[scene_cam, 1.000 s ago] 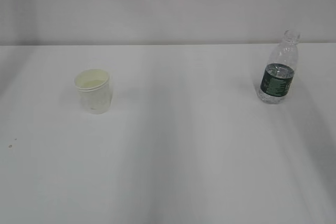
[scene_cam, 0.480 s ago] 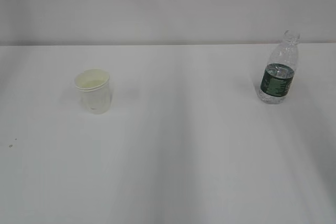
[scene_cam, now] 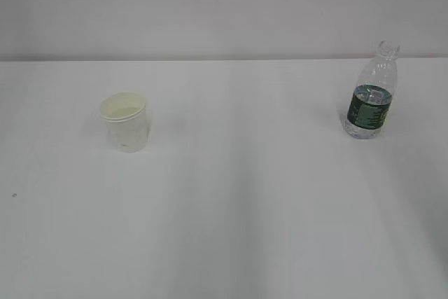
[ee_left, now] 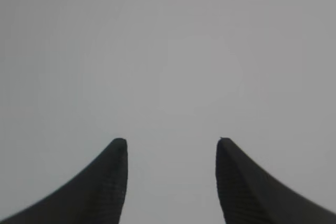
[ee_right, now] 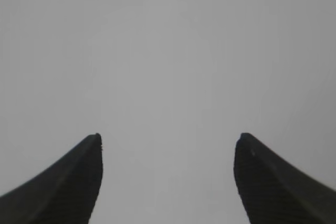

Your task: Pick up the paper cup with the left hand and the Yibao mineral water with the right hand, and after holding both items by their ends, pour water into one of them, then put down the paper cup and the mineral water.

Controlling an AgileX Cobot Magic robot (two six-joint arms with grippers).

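Note:
The paper cup [scene_cam: 125, 122] stands upright on the white table, left of the middle, in the exterior view. The Yibao mineral water [scene_cam: 372, 93], a clear uncapped bottle with a dark green label, stands upright at the right. Neither arm shows in the exterior view. In the left wrist view my left gripper [ee_left: 171, 141] is open and empty, with only blank grey-white surface between its fingers. In the right wrist view my right gripper [ee_right: 169, 136] is open wide and empty over the same blank surface. Neither wrist view shows the cup or the bottle.
The white table [scene_cam: 238, 194] runs back to a plain pale wall. A tiny dark speck [scene_cam: 14, 195] lies near the left edge.
The cup and the bottle have not moved. A faint shadow at the table's left edge has faded away.

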